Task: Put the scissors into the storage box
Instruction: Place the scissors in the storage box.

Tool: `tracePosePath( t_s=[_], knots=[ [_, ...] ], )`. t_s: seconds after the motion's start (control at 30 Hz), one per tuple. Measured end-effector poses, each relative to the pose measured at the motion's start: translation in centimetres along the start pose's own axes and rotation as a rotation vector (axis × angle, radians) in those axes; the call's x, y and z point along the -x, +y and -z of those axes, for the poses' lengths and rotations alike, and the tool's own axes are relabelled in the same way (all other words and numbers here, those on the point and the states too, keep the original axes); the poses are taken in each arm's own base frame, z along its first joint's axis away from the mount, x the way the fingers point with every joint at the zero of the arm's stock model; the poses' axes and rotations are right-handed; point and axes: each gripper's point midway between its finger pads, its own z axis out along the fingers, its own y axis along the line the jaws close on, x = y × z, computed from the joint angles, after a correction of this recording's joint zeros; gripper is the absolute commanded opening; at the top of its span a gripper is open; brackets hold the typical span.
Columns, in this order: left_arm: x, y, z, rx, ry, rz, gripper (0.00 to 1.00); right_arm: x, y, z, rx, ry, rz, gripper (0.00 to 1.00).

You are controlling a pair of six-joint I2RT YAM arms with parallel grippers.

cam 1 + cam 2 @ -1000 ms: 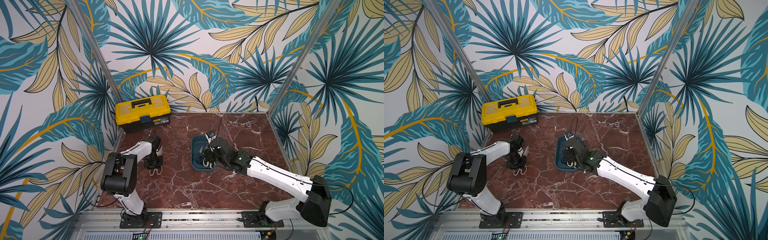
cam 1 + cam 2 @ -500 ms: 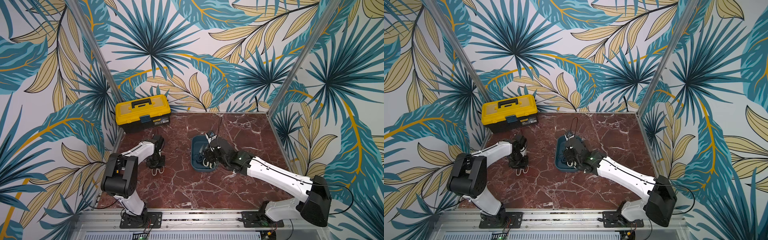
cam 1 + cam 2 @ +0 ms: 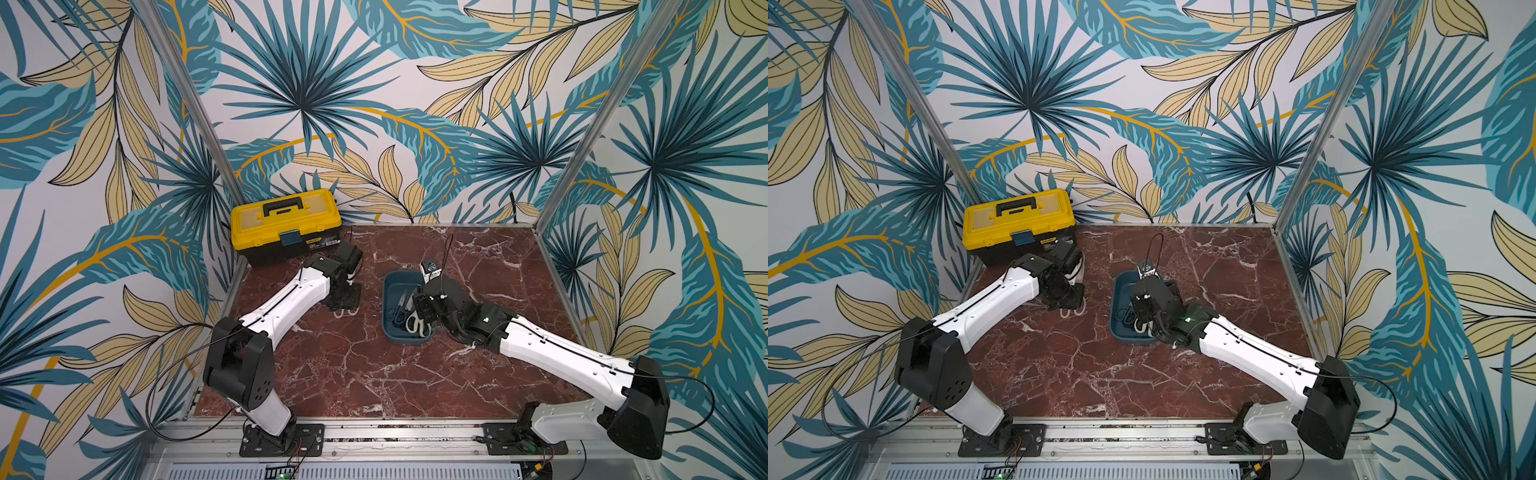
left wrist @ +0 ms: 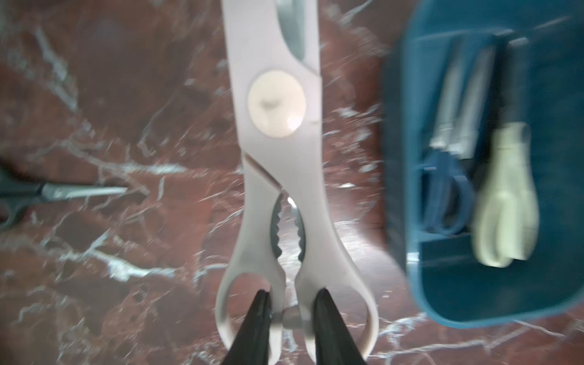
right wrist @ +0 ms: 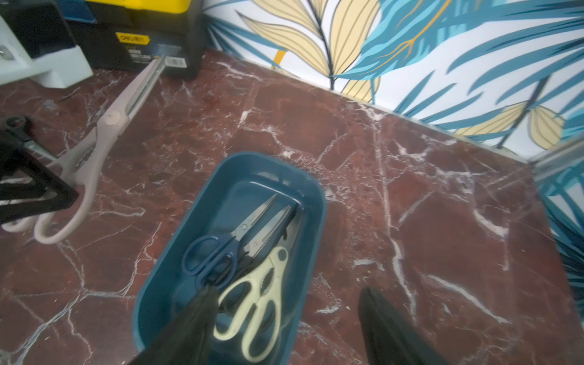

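Moved: left gripper (image 4: pixel 292 316) nearer storage box (image 4: pixel 398 189).
Left grip: pinching pale scissors (image 4: pixel 278 104) between handle loops.
Right gripper (image 5: pixel 287 295): spread, storage box beneath.

Left end effector (image 4: pixel 292 298) clamped, right end effector (image 5: pixel 287 294) spread
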Motion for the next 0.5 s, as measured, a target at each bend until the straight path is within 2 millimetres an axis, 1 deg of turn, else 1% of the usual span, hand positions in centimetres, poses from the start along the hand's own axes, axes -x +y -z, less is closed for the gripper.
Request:
tracePosePath(
  t_s=[0.07,0.13,0.2,0.27,0.3,0.37,0.4,0.5],
  knots=[
    [0.8,-3.1,0.5,-0.044,-0.023,-0.040,0.18,0.3,-1.7,0.8,-0.060,-0.032,-0.039,0.76],
    [1.1,-6.1,0.3,-0.085,-0.027,-0.075,0.18,0.3,-3.1,1.5,-0.109,-0.058,-0.072,0.76],
    [1.2,-8.8,-0.7,-0.118,-0.012,-0.101,0.18,0.3,-4.3,2.1,-0.147,-0.080,-0.099,0.76],
    [0.5,-11.1,-2.4,-0.142,0.022,-0.121,0.18,0.2,-5.0,2.6,-0.170,-0.095,-0.115,0.76],
    [0.1,-12.0,-3.3,-0.150,0.045,-0.128,0.18,0.2,-5.4,2.8,-0.178,-0.100,-0.121,0.76],
    [-0.7,-13.2,-5.2,-0.157,0.087,-0.133,0.18,0.1,-5.8,3.1,-0.189,-0.109,-0.130,0.76],
    [-1.3,-13.6,-6.2,-0.155,0.109,-0.133,0.18,0.1,-6.0,3.2,-0.194,-0.112,-0.133,0.76],
    [-2.3,-13.8,-8.2,-0.143,0.157,-0.119,0.19,-0.2,-6.3,3.4,-0.202,-0.115,-0.133,0.76]
  ],
)
